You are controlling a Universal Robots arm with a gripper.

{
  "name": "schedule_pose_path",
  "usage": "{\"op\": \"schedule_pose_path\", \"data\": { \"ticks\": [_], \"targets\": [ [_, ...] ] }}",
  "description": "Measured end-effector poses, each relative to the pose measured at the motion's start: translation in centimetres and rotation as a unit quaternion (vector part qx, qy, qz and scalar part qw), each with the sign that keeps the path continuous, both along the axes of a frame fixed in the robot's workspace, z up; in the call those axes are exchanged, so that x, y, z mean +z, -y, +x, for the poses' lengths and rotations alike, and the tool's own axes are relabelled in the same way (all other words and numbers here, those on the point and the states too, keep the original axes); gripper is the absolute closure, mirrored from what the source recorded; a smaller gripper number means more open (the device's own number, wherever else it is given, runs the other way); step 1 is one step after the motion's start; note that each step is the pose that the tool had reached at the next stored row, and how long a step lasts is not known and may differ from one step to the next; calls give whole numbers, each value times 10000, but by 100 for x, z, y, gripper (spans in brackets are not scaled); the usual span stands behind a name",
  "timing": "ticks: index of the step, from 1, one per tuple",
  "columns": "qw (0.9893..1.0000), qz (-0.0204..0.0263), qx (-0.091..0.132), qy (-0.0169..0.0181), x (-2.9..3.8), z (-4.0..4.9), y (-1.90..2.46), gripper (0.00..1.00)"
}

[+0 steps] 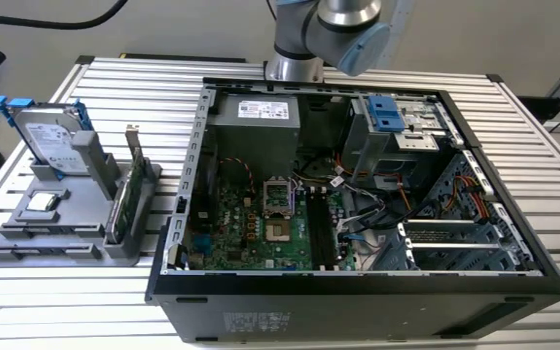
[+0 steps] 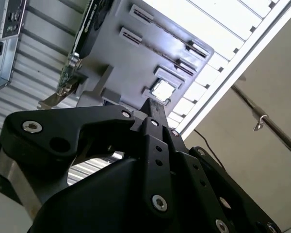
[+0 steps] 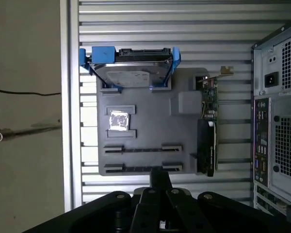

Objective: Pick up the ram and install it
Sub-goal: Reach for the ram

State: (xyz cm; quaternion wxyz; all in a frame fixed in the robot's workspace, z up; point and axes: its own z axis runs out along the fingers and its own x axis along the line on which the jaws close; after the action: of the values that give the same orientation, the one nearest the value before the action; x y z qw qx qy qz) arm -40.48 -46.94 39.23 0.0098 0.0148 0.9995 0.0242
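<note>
So the gripper (image 3: 160,173) is hanging over the grey parts tray (image 3: 150,121) on the slatted metal table (image 1: 144,80), well away from the inside of the open computer case (image 1: 358,295). Its fingers (image 2: 155,110) look pressed together into a single dark tip with nothing pinched between them. In the first wrist view that tip lines up with the tray's edge, right by the two long narrow holders (image 3: 143,149), and in both wrist views those holders have thin dark sticks standing in them. The tray also has the hard drive (image 1: 52,138) with its blue rails standing upright, the green card (image 1: 129,193) on edge along the side nearest the case, and a small shiny processor chip (image 3: 119,120) in its square pocket. As for the ram (image 1: 315,227), best I can make out it's the thin sticks in the two long narrow holders on the tray; the memory slots on the motherboard, just to the exterior view's right of the processor socket (image 1: 276,195), are empty. The arm (image 1: 334,29) comes in from behind the case.
</note>
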Motion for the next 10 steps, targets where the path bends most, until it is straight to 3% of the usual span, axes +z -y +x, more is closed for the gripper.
{"op": "schedule_pose_path", "data": {
  "ticks": [10],
  "targets": [
    [10000, 0, 0, 0, 1, 0, 151, 100]
  ]
}}
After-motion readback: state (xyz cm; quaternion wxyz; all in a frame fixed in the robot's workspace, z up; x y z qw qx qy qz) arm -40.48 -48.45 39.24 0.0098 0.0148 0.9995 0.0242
